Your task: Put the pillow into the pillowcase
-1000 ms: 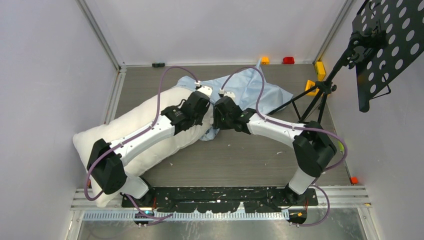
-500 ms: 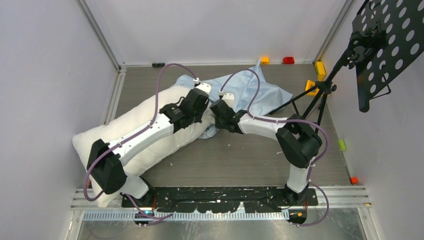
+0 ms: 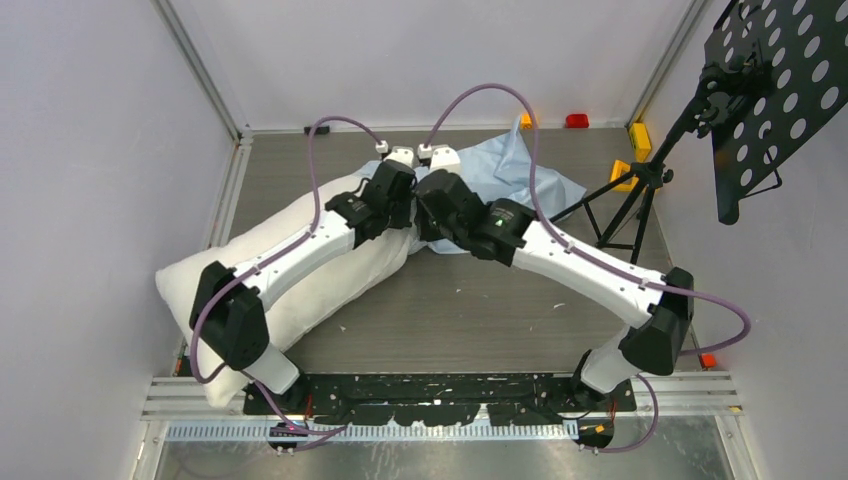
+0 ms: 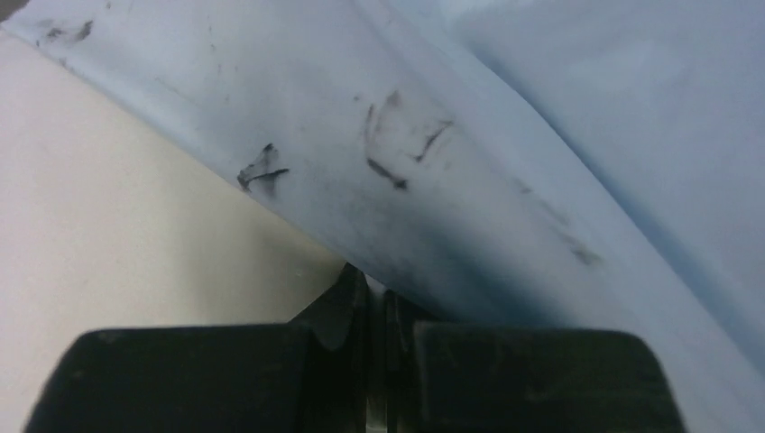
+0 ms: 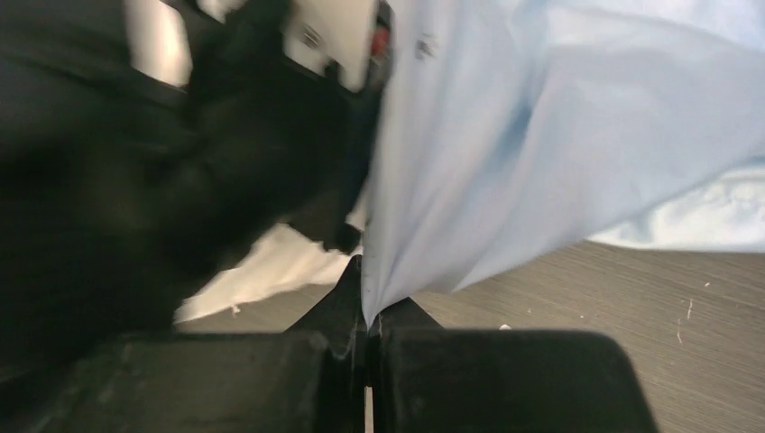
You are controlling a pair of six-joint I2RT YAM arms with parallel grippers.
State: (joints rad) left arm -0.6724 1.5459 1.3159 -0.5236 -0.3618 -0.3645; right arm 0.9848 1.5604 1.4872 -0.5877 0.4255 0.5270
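The white pillow [image 3: 330, 285] lies slantwise from the near left corner toward the middle, under my left arm. Its far end meets the light blue pillowcase [image 3: 510, 170], which is spread at the back centre. My left gripper [image 3: 408, 205] and right gripper [image 3: 432, 208] stand side by side at the pillowcase's near edge. In the left wrist view the left gripper [image 4: 374, 284] is shut on the smudged pillowcase [image 4: 433, 153], with the pillow [image 4: 135, 234] beneath. In the right wrist view the right gripper [image 5: 365, 316] is shut on a fold of the pillowcase [image 5: 541, 135].
A black tripod [image 3: 640, 190] carrying a perforated black panel [image 3: 780, 90] stands at the right. Small orange [image 3: 529, 121], red [image 3: 577, 121] and yellow [image 3: 639, 135] blocks sit along the back edge. Grey walls close in on both sides.
My right gripper has closed on the pillowcase's edge, and the right arm has risen. Both grippers have moved a little toward the back with the cloth.
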